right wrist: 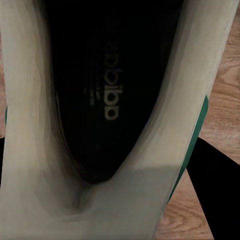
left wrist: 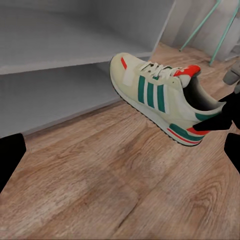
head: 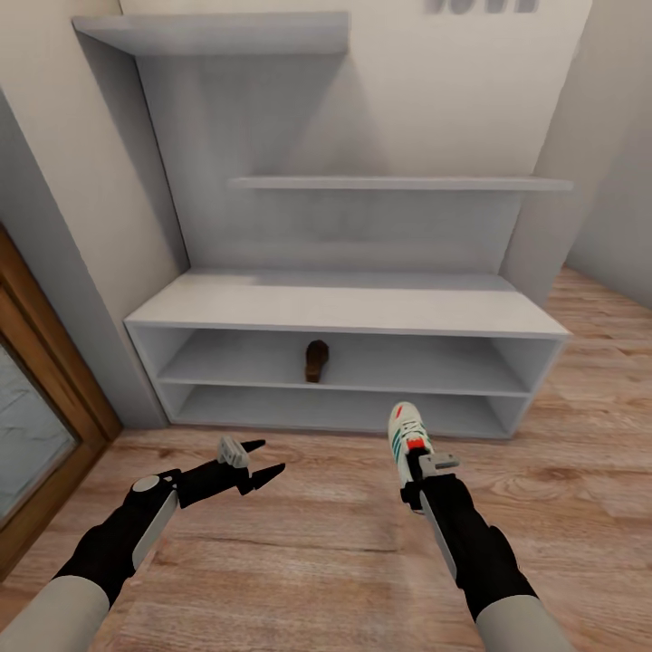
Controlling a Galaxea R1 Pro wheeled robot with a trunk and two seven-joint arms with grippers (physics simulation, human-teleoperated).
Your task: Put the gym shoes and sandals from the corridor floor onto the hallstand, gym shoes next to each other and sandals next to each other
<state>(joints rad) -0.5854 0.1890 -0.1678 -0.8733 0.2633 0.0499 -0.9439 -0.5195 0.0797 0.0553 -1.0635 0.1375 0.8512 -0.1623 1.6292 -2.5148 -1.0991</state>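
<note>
Right claw [head: 418, 464], lower right of the head view, grips one gym shoe [head: 407, 430] by its heel, toe pointing toward the hallstand [head: 344, 312], above the corridor floor [head: 317, 543]. Left claw [head: 256, 462], lower left, hangs with jaws spread and empty. One brown sandal [head: 316, 360] stands in the hallstand's upper cubby, near the middle.

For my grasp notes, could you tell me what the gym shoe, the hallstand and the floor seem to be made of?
The gym shoe, gripped at its heel by the right gripper, looks like matte off-white fabric or suede with green stripes and a thin, rubber-like sole; which one is unclear. The hallstand seems to be painted board: flat light-grey slabs, no grain. The floor looks like wood planks, given its brown grain and faint sheen.
</note>
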